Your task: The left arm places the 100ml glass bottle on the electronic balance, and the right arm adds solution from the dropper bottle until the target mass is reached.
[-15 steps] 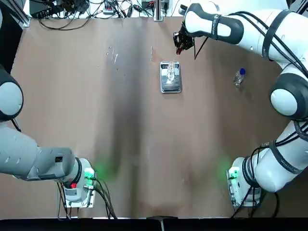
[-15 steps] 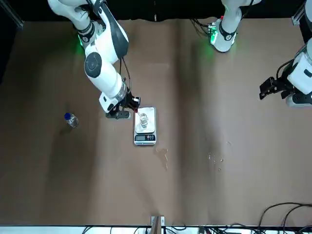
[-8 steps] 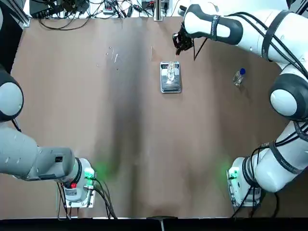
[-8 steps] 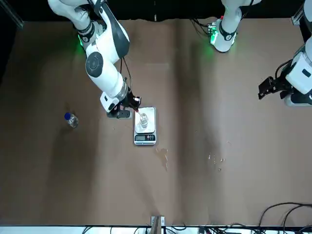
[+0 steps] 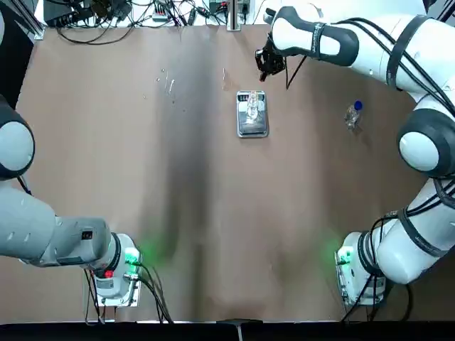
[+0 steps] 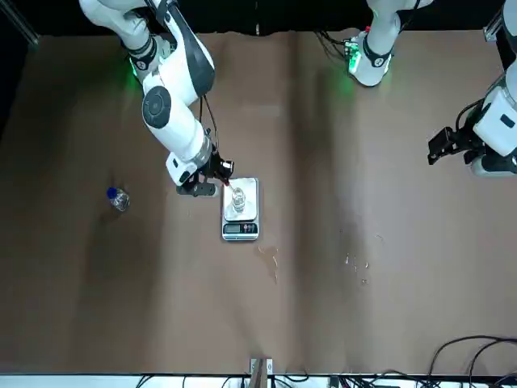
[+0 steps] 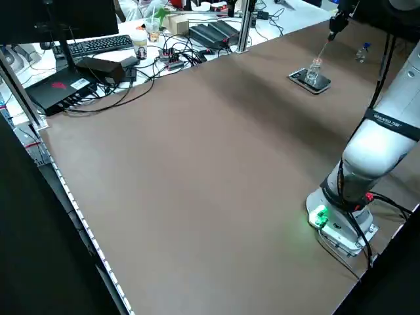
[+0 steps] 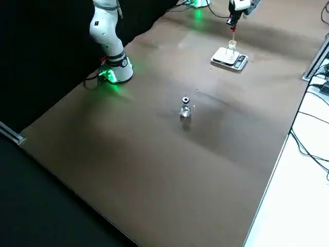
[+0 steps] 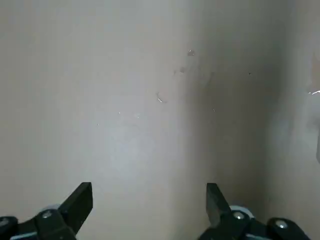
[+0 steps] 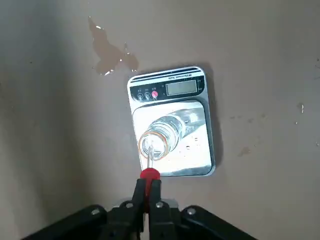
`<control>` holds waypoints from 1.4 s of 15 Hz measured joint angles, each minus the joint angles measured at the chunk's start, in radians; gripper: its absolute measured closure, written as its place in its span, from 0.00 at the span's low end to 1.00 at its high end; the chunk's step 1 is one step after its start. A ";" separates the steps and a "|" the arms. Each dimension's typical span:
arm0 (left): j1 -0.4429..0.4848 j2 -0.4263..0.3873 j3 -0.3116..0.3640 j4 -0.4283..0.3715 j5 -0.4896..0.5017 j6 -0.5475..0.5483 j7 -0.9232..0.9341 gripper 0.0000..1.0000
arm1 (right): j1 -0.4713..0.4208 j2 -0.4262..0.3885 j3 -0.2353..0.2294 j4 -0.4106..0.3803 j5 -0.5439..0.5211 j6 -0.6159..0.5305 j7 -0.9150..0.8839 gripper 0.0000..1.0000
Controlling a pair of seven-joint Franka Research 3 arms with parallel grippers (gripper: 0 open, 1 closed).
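In the top view I'm working from left to right. The big white left arm [image 5: 57, 234] is reaching in at eight o'clock, and its small dark gripper [image 9: 149, 200] is hanging out of this frame; its own wrist view is showing the two fingers spread wide with nothing between them. A thin brownish puddle [image 10: 110, 52] is lying just off the scale, toward eleven o'clock from it.

Near one o'clock from the table's middle, the flat silver electronic balance [image 5: 252, 129] is carrying the capless clear glass bottle [image 10: 167, 132], which is standing upright on the steel plate. So I'm counting the placing as done and the dosing as what's left; I can't read the mass on the display [image 10: 181, 88], nor can I see any drop falling.

Between twelve and one from the balance, the right arm's dark gripper [image 10: 149, 184] is closing narrowly on a glass dropper with a red rubber bulb [image 10: 150, 174]. Its tip is pointing into the bottle's mouth, though how deep I can't tell. I'd be squeezing gently now, since nudging the glass could spoil the reading.

At two o'clock, well apart, the small clear dropper bottle with a blue top [image 5: 352, 117] is waiting.
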 joint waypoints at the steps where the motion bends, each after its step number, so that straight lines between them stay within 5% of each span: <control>1: -0.001 0.000 -0.001 0.000 0.000 0.000 -0.002 0.00 | 0.000 0.000 0.000 0.000 0.000 0.000 0.001 0.95; 14: -0.001 -0.008 -0.001 0.001 0.000 0.000 -0.003 0.00 | 0.000 0.000 -0.008 0.001 0.000 -0.006 0.005 0.95; 21: 0.000 -0.020 0.002 0.000 0.000 -0.014 -0.002 0.00 | -0.022 -0.044 -0.028 0.028 0.000 -0.107 0.026 0.95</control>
